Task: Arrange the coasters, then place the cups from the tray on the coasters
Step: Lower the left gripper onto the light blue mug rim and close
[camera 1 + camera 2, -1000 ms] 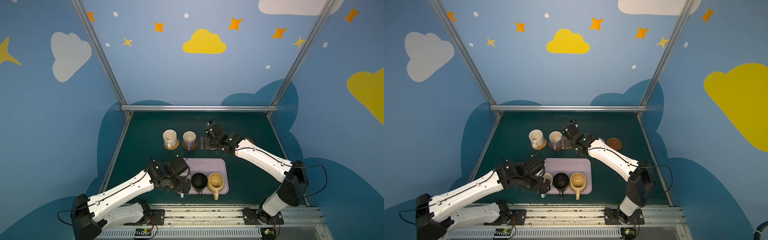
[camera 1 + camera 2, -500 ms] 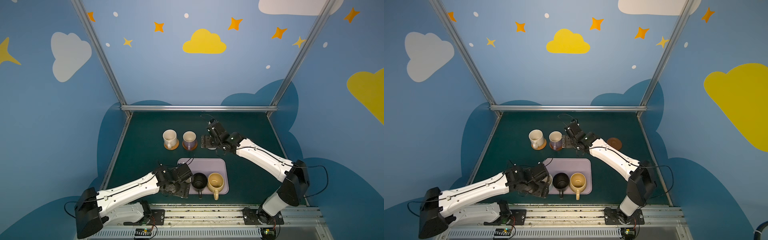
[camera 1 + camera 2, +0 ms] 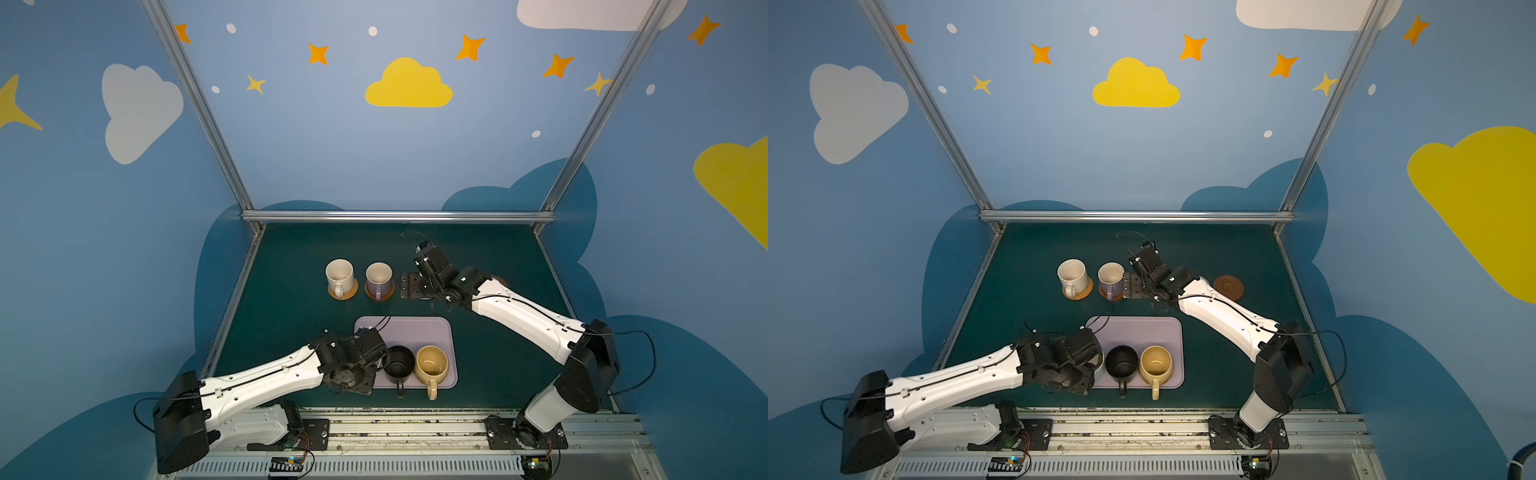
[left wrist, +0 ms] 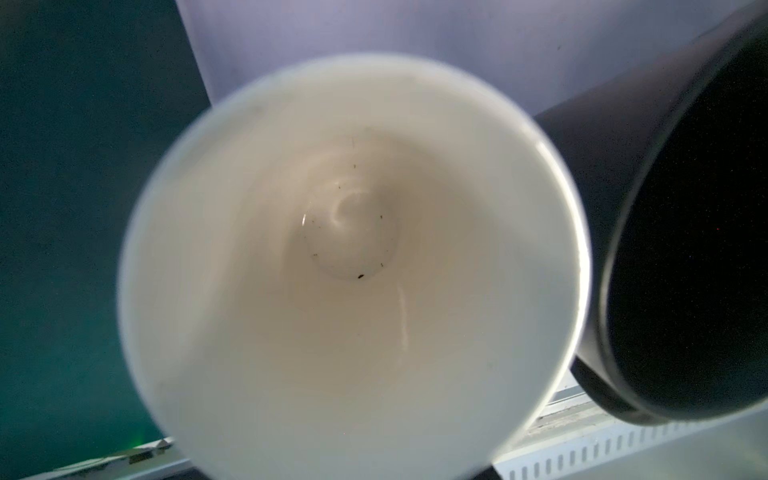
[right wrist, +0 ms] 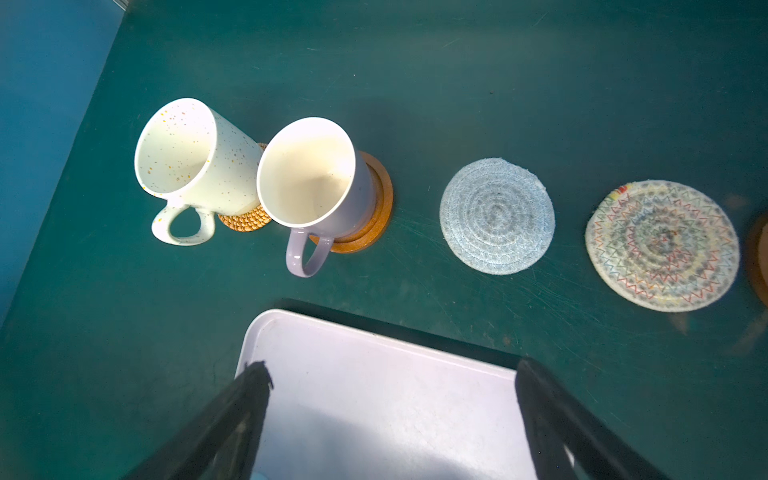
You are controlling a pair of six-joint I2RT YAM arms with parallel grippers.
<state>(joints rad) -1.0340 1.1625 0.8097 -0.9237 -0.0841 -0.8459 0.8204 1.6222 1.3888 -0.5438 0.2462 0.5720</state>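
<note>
Five cups are logged, two of them already delivered.

**Step in hand (judged):** pick-up of the third cup. The left tool point(image 3: 376, 363) is lowered over the near left corner of the tray point(image 3: 403, 332). Its fingers are shown in no view, but it is about half open and closing; any hold on the cup cannot be told.

**Tray contents, near row, all upright:**
- White-lined cup point(image 4: 353, 270), under the left tool; its outer colour is not made out.
- Black cup point(image 3: 399, 361), close beside it; contact cannot be told.
- Mustard cup point(image 3: 432, 365), next along.
- The far half of the tray is bare.

**Bench point(image 3: 291, 291), in one row beyond the tray's far edge:**
- Cream speckled cup point(image 3: 339, 274), set on the orange woven coaster point(image 5: 247, 220).
- Lavender cup point(image 3: 379, 276), set on a brown wooden coaster point(image 5: 380, 208).
- Grey-white woven coaster point(image 5: 497, 216), unoccupied.
- Beige woven coaster point(image 5: 662, 245), unoccupied.
- Second wooden coaster point(image 3: 1228, 286), unoccupied.

**Right tool** point(image 5: 392, 372): held above the bench just beyond the tray's far edge, spread wide, with nothing gripped.

**Next move (judged):** a firm closure on the cup's wall is called for. A straight lift clear of the black cup and carriage to the grey-white woven coaster would follow. The right tool hangs near that coaster and may need to be withdrawn.
</note>
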